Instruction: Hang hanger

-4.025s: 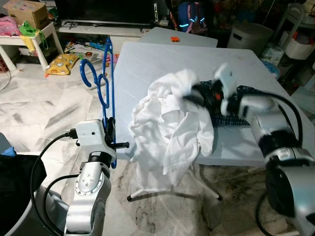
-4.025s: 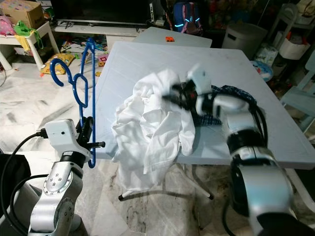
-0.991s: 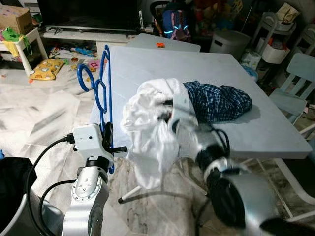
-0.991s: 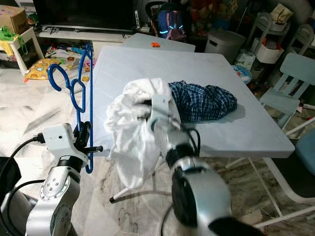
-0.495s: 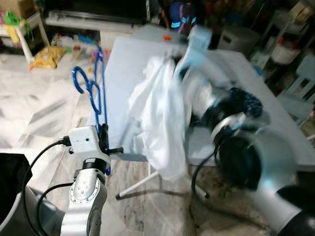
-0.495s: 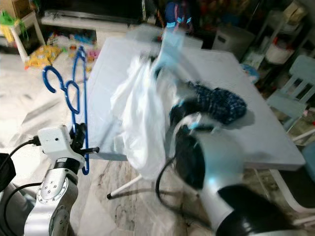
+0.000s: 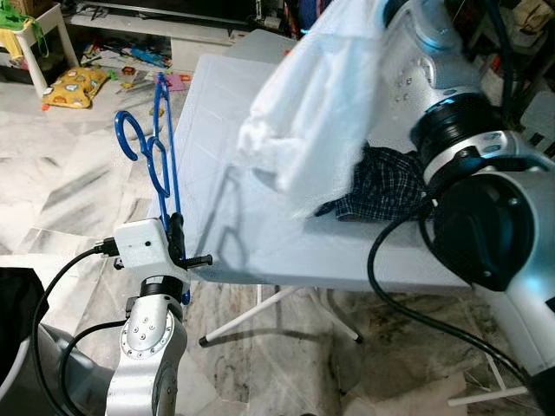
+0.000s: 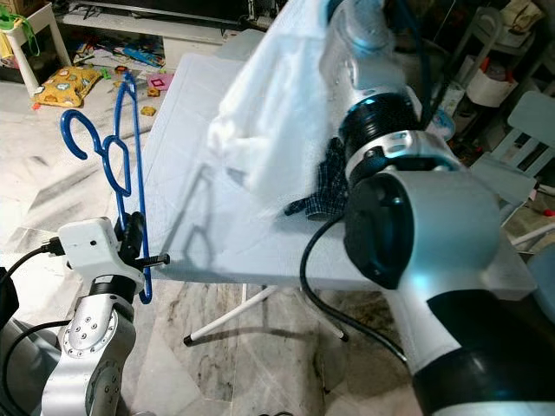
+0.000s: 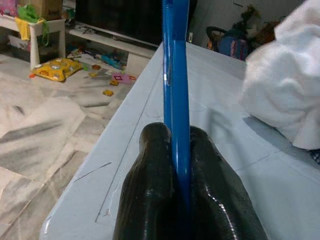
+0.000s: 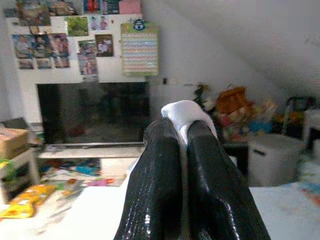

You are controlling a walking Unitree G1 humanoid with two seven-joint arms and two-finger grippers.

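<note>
1. My left tool (image 9: 175, 150) is clamped on the blue hanger (image 7: 162, 156), holding it upright at the near left corner of the white surface (image 7: 260, 234); in the left wrist view the hanger's bar runs straight up between the two black fingers (image 9: 152, 180).
2. The hanger's hook (image 8: 80, 134) curls out to the left, over the marble floor (image 7: 61, 182), and stands clear of the surface's edge.
3. My right tool (image 10: 181, 150) is pinched tight on a fold of the white garment (image 7: 321, 95), a bulge of white cloth showing just past the fingertips in the right wrist view.
4. I hold the right arm (image 8: 390, 130) raised high over the surface, and the white garment hangs from it, draped above the surface's middle.
5. A dark plaid garment (image 7: 381, 186) lies on the surface, right of the hanging white cloth and partly behind my right arm.
6. A yellow toy (image 7: 74, 87) lies on the far left floor.
</note>
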